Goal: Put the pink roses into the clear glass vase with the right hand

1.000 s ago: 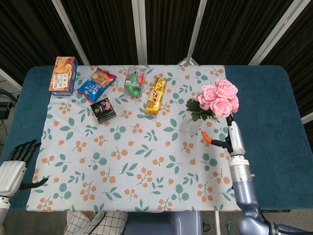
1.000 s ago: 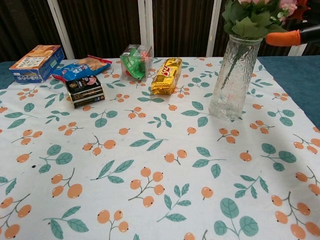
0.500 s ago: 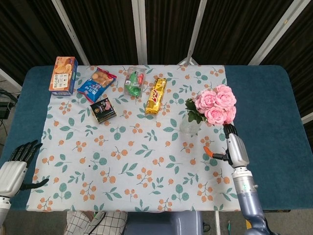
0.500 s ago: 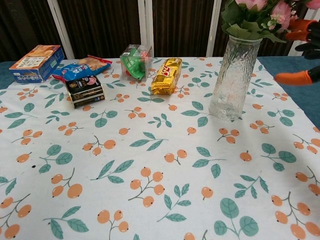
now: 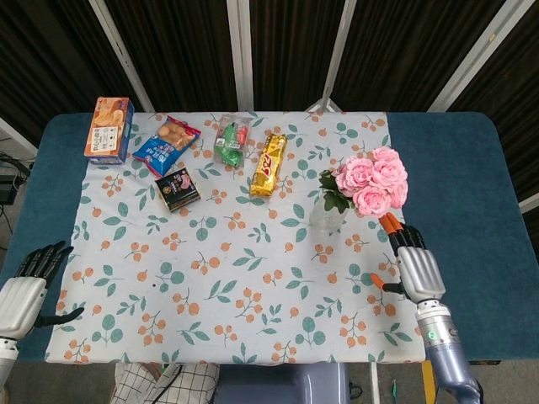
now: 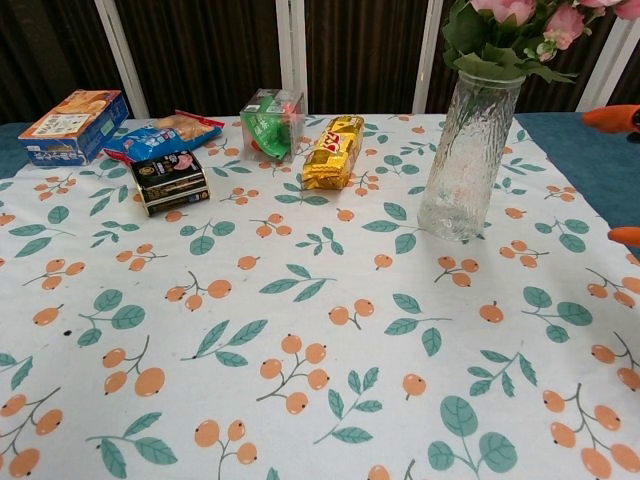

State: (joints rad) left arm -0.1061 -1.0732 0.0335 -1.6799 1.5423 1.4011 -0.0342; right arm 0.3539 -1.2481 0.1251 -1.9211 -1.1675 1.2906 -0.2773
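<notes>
The pink roses [image 5: 373,180] stand in the clear glass vase [image 5: 328,213], their blooms leaning right over the rim. In the chest view the vase [image 6: 463,160] is upright on the cloth with green leaves and pink roses [image 6: 510,22] at its mouth. My right hand [image 5: 411,266] hovers below and to the right of the vase, fingers spread, holding nothing; only its orange fingertips [image 6: 612,117] show at the chest view's right edge. My left hand [image 5: 29,286] lies open at the table's front left corner.
Along the back of the floral cloth [image 5: 236,252] lie an orange box [image 5: 109,129], a blue snack bag [image 5: 167,143], a black pack [image 5: 178,188], a clear green box [image 5: 231,141] and a yellow pack [image 5: 269,163]. Bare blue table [image 5: 472,194] shows at the right.
My right hand has let go of the roses and drawn back toward the front right, away from the vase. The roses stay in the vase. The left hand is unmoved.
</notes>
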